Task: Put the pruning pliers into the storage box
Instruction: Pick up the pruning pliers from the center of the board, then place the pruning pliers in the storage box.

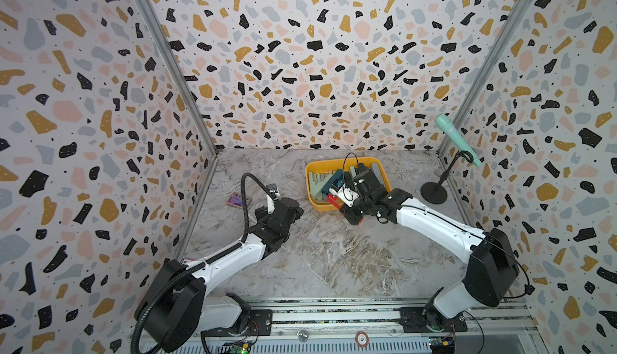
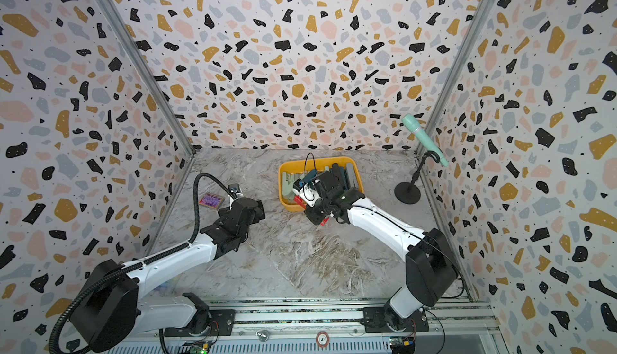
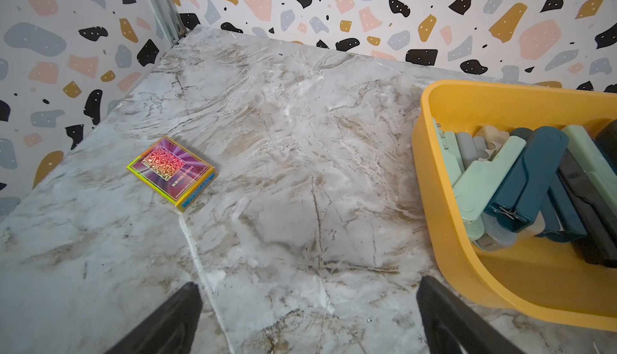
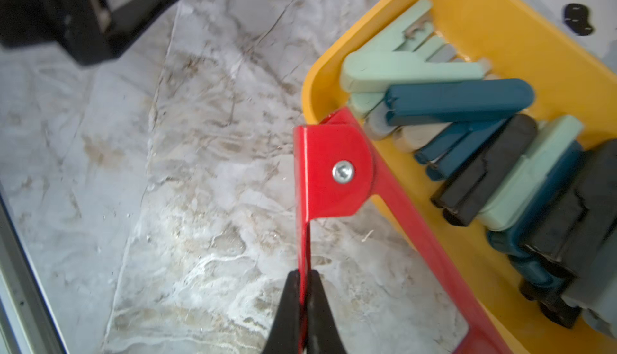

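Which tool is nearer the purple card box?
Left. The left tool hangs open near the card box; the right tool is farther off at the storage box rim, shut on the red pruning pliers.

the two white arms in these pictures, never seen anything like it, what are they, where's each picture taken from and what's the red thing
They are two robot arms mounted at the front of a marble table, each ending in a two-fingered gripper. Two pictures look down from two overhead cameras; the other two come from small cameras on the arms' wrists. On the table stand a yellow tray holding a pile of staplers, a small purple card box and a green microphone on a stand. The right gripper is shut on one arm of the red pliers, whose hinge sits at the tray's corner rim, not yet lying inside. The left gripper is open and empty, above the table beside the tray.
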